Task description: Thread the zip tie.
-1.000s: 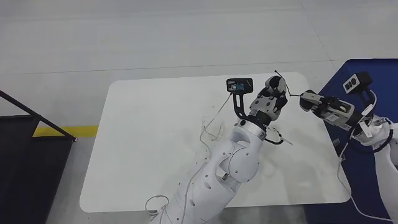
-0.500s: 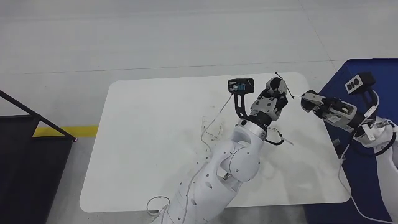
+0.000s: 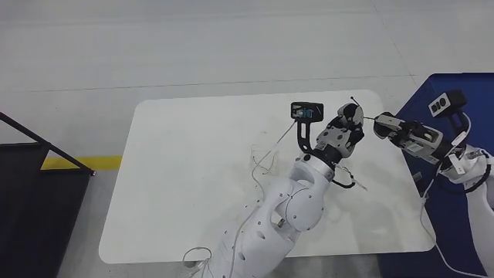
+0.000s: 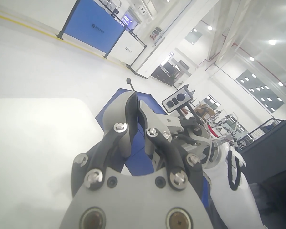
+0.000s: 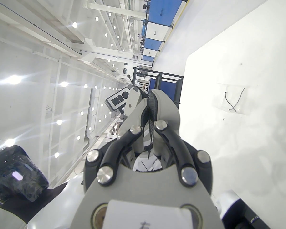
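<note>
A thin black zip tie [image 3: 353,100] is held in the air above the white table's [image 3: 193,185] far right corner. My left gripper [image 3: 353,113] is shut on it. In the left wrist view the zip tie's head [image 4: 129,82] sticks out past the closed left gripper [image 4: 136,97]. My right gripper [image 3: 378,126] sits just to the right of the left one, tips nearly meeting it, and is shut on the tie's thin strand. In the right wrist view the right gripper [image 5: 149,94] is closed, with the left gripper [image 5: 133,92] and the tie's head [image 5: 128,75] directly beyond.
A clear plastic bag [image 5: 231,101] holding spare black ties lies flat on the table. A blue mat [image 3: 463,93] borders the table's right edge. A loose white cable [image 3: 266,150] runs over the table near the left arm.
The left gripper has shifted right with the zip tie, closing the gap to the right gripper. The right gripper has barely moved.
</note>
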### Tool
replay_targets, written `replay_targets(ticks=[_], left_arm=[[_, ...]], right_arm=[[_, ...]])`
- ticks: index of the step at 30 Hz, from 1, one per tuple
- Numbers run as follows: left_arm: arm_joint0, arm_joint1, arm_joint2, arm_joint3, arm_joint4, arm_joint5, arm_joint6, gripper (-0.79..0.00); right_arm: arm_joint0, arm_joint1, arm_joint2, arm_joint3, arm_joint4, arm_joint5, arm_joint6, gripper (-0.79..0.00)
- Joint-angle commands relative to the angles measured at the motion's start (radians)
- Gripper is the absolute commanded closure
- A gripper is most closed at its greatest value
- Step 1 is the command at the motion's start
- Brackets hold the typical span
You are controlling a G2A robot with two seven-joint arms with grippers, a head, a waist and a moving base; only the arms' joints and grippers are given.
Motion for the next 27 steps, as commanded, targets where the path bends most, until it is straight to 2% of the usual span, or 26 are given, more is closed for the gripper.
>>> replay_targets(ticks=[1, 3, 4, 5, 6, 7, 12, 17, 23, 25, 27], left_arm=[[0.004, -0.001, -0.006, -0.004, -0.004, 0.004, 0.008, 0.000], [0.006, -0.002, -0.009, -0.005, 0.001, 0.014, 0.014, 0.000], [0.007, -0.003, -0.008, -0.006, 0.000, 0.014, 0.012, -0.071], [0.008, -0.003, -0.009, -0.006, 0.001, 0.014, 0.011, -0.262], [0.008, -0.004, -0.010, -0.006, 0.002, 0.015, 0.010, -0.363], [0.009, -0.004, -0.010, -0.006, 0.002, 0.016, 0.009, -0.785], [0.014, -0.004, -0.012, -0.016, -0.005, 0.008, 0.012, -0.785], [0.028, 0.003, -0.028, -0.041, 0.018, -0.025, 0.042, -0.785], [0.072, 0.028, -0.076, -0.073, 0.200, -0.103, 0.191, -0.785], [0.081, 0.035, -0.093, -0.071, 0.268, -0.101, 0.225, -0.785], [0.081, 0.035, -0.093, -0.071, 0.268, -0.101, 0.225, -0.785]], right_arm=[[-0.001, 0.000, 0.000, 0.000, 0.001, 0.003, 0.001, 0.000], [-0.001, 0.001, -0.001, 0.000, 0.004, 0.009, 0.004, 0.000], [-0.001, 0.001, -0.001, 0.001, 0.007, 0.013, 0.006, 0.000], [-0.001, 0.002, -0.002, 0.002, 0.011, 0.017, 0.007, 0.000], [-0.001, 0.002, -0.003, 0.003, 0.018, 0.024, 0.011, 0.000], [-0.001, 0.002, -0.005, 0.005, 0.028, 0.035, 0.018, 0.000], [0.009, 0.005, -0.006, 0.012, 0.058, 0.072, 0.047, 0.000], [0.030, 0.007, -0.008, 0.040, 0.125, 0.151, 0.050, 0.000], [0.087, 0.011, 0.000, 0.118, 0.218, 0.259, 0.026, 0.000], [0.112, 0.013, -0.002, 0.148, 0.270, 0.345, 0.033, 0.000], [0.126, 0.015, -0.002, 0.153, 0.278, 0.364, 0.038, 0.000]])
